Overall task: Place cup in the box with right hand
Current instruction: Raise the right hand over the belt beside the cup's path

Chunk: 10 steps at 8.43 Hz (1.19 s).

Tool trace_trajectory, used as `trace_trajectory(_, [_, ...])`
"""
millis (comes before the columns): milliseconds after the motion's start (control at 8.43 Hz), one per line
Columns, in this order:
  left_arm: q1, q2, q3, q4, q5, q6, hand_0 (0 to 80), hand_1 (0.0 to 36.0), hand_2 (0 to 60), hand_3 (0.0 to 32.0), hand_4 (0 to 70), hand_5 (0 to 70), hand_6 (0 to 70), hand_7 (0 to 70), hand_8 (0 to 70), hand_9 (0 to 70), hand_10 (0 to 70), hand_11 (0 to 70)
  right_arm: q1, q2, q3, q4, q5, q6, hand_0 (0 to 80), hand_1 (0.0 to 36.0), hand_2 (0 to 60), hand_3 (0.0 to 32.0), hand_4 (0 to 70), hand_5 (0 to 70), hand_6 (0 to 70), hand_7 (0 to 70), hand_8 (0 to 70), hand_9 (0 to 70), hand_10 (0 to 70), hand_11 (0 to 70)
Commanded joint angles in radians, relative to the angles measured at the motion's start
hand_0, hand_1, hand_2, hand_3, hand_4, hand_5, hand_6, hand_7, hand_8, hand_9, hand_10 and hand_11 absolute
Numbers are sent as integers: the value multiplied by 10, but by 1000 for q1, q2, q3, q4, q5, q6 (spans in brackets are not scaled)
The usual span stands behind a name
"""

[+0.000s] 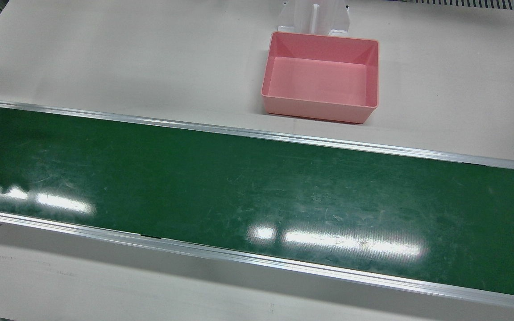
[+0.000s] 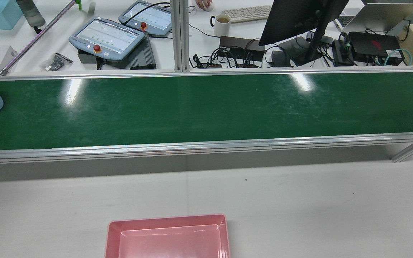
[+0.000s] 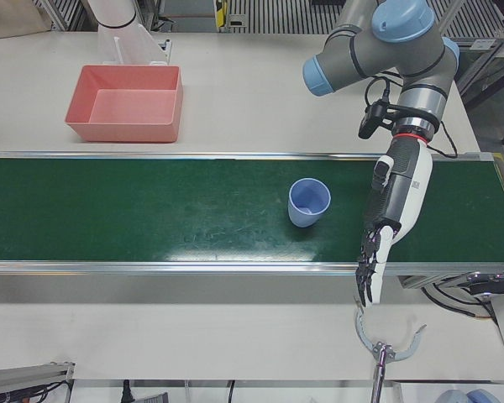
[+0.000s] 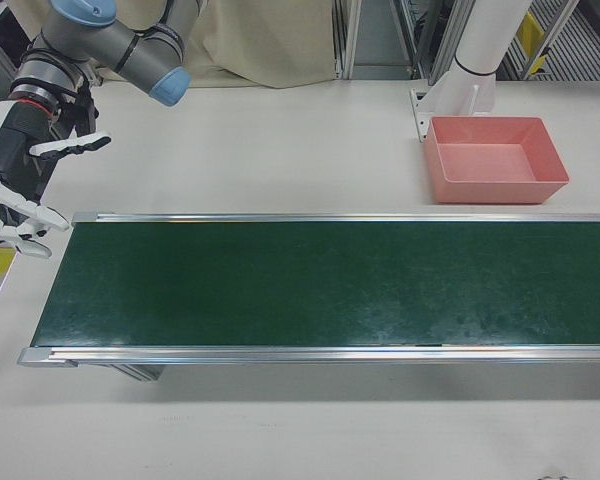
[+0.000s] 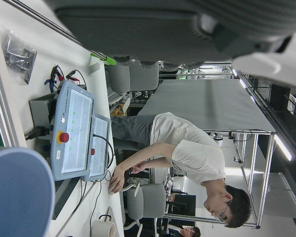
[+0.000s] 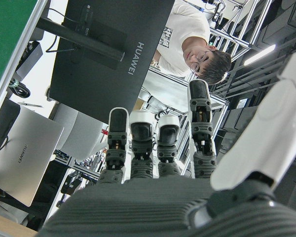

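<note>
Fingers [image 6: 160, 148] of my right hand [image 4: 25, 185] spread wide, gripping nothing; "HUAWEI" monitor [image 6: 108, 54] behind. Left hand [image 3: 391, 218] loose beside blue cup [image 3: 308, 202].

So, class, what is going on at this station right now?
Nothing is being handled yet. A blue cup stands upright on the green conveyor belt, near the left hand, which hangs open beside it. The right hand waits open at the belt's far end. The pink box is empty.
</note>
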Motion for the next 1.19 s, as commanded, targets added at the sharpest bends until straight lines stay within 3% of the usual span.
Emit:
trace_trajectory(0, [0,0,0,0,0,0,0,0,0,0,0,0,0,0,0,0,0,0,-8,-6,34,-2,0,2,468,0,0,0,379,61,291,700,417,683,218,315])
trace_trajectory(119, [0,0,2,0,0,0,0,0,0,0,0,0,0,0,0,0,0,0,-23,-2,40,-2,18,8,468,0,0,0,395,60,296,700,414,677,213,307])
trace_trajectory(475, [0,-2,2,0,0,0,0,0,0,0,0,0,0,0,0,0,0,0,-239,35,55,2,219,83,476,0,0,0,543,56,331,700,415,669,205,294])
trace_trajectory(831, [0,-2,0,3,0,0,0,0,0,0,0,0,0,0,0,0,0,0,-426,164,62,-24,358,81,472,0,0,0,544,54,338,700,418,672,204,293])
trace_trajectory(1068, [0,-2,0,2,0,0,0,0,0,0,0,0,0,0,0,0,0,0,-586,187,115,-118,580,80,474,0,0,0,630,49,336,700,413,665,190,271])
